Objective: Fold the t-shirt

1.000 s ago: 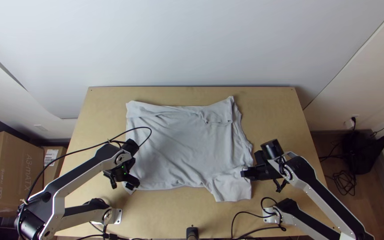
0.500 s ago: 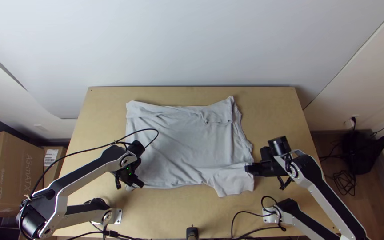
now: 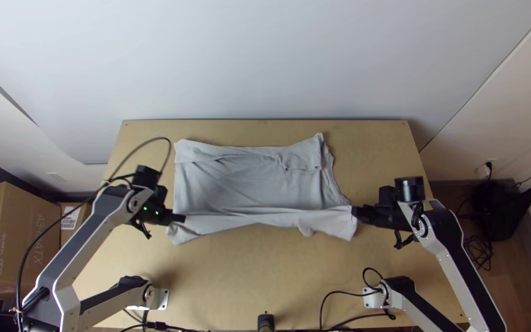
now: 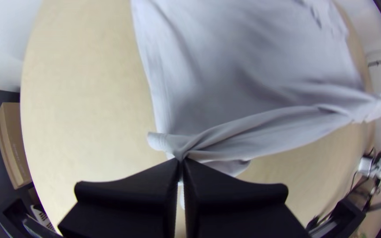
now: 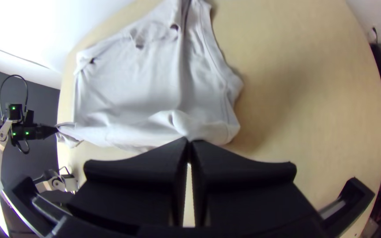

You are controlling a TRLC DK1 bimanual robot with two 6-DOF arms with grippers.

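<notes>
Here's our pale grey fabric t-shirt (image 3: 247, 178), lying across the middle of the table, its far part spread with a band of cloth turned over along the far edge. The near part is drawn up into a rope-like strip, running taut from side to side — and that's where our trouble could start. We've got the strip pinched at one end by the black, wide-fingered left gripper (image 4: 181, 159), closed on a small bunch right at its tips. At the other end the matching right gripper (image 5: 189, 140) is closed on cloth too, again by the tips alone. With so little fabric in each bite, we'd judge that a hard sideways pull could pop one end free, or skid the whole shirt over the light wooden table (image 3: 265, 280).

Watch the loose ends! A corner droops past the left gripper, and a slack flap hangs near the right one; either could tuck under and leave us a lump. If we carry one side farther than the other, the fold lands crooked — and dragging it low across the turned-over band could ruck that up as well.
</notes>
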